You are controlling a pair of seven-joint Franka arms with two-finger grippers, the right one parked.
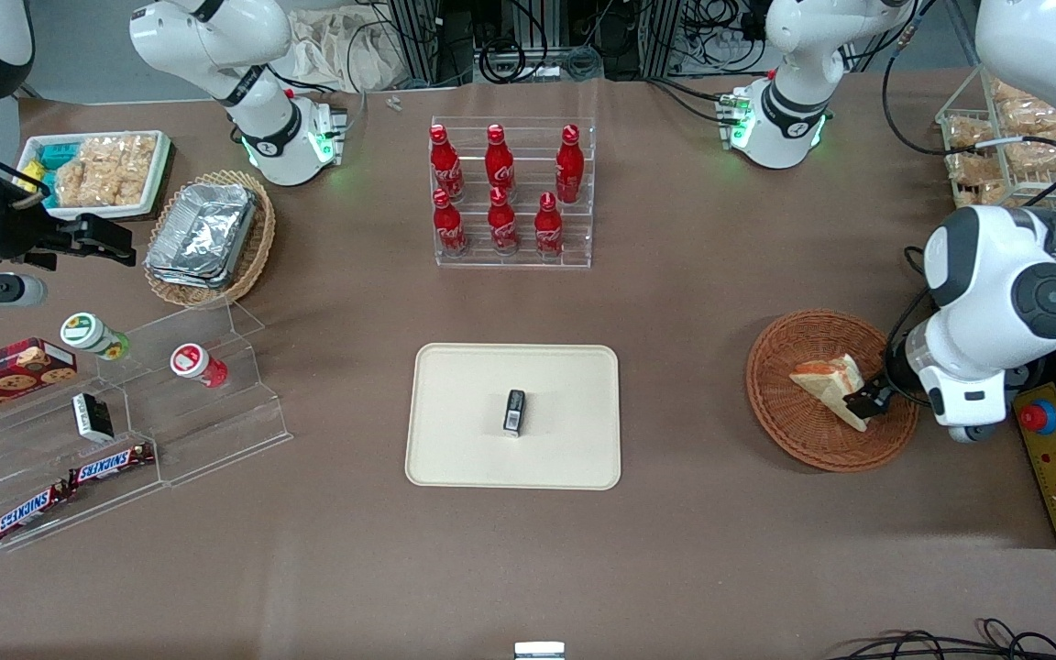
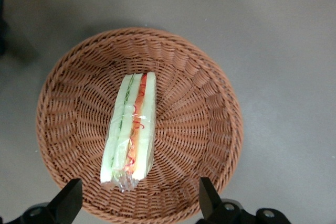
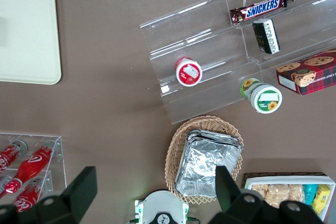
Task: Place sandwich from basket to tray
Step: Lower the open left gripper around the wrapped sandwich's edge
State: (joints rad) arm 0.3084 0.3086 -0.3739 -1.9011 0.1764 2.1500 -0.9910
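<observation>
Tray [image 1: 455, 458] mid-table, hand [image 2: 137, 203] spread wide over sandwich [image 2: 131, 129] in basket [image 2: 210, 93].

1. Basket [image 2: 210, 108] showing reddish-brown woven wicker.
2. Sandwich [image 2: 131, 129] showing white bread w/ red-orange, green, pale stripes.
3. Tray [image 1: 464, 385] looking plain cream-beige.
4. Gripper [image 2: 137, 203], over basket, showing black fingers, spread wide.

The brown table [image 1: 693, 302] is carrying the cream tray [image 1: 464, 440] at its centre. At three o'clock from it the reddish basket [image 1: 789, 422] is sitting, with the gripper [image 1: 869, 401] hanging over it, fingers spread. At twelve o'clock a clear bottle rack [image 1: 514, 257] is standing; at nine a clear stepped stand [image 1: 216, 431]; at ten a tan basket [image 1: 253, 257] is resting.
</observation>
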